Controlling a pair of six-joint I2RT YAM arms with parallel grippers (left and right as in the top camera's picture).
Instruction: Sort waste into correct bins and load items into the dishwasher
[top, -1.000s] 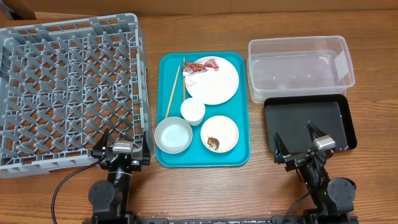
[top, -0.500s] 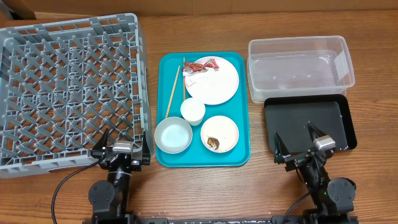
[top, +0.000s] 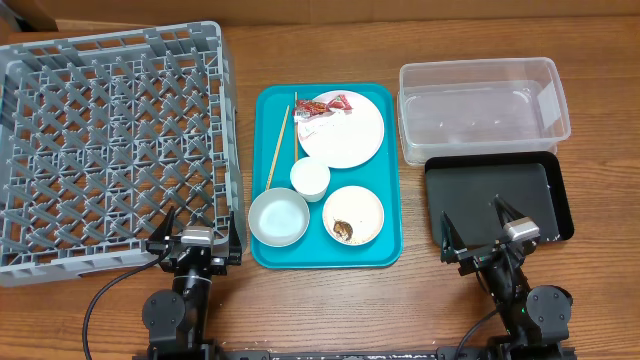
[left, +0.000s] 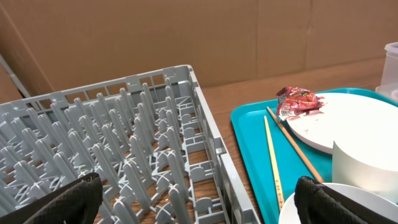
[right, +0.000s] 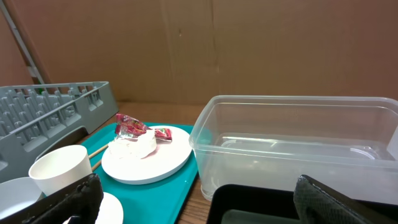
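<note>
The crumpled red-and-white wrapper (top: 327, 105) lies on the far left edge of the large plate (top: 350, 135), at the far end of the teal tray (top: 390, 200), with its long axis running parallel to the table's front edge. From the right hand (top: 478, 226) it lies ahead and to the left. From the left hand (top: 199, 229) it lies ahead and to the right. Neither looks plainly nearer, but the right arm stands over the near edge of the black tray (top: 495, 190), with the clear tub (top: 480, 66) just beyond. I judge it the better placed to carry the wrapper across. Both hands are spread wide with nothing between the fingers, and both are well apart from the tray. The chopsticks (top: 277, 150) lie lengthwise just left of the plate, one tip running up close beside the wrapper, so a grasp from that side could catch them. The overhead view gives the layout but flattens the wrapper. The right wrist view shows it standing up off the plate with a white part against it, foil or rice I cannot tell. The left wrist view shows the chopsticks between it and the grey rack (top: 110, 150).
</note>
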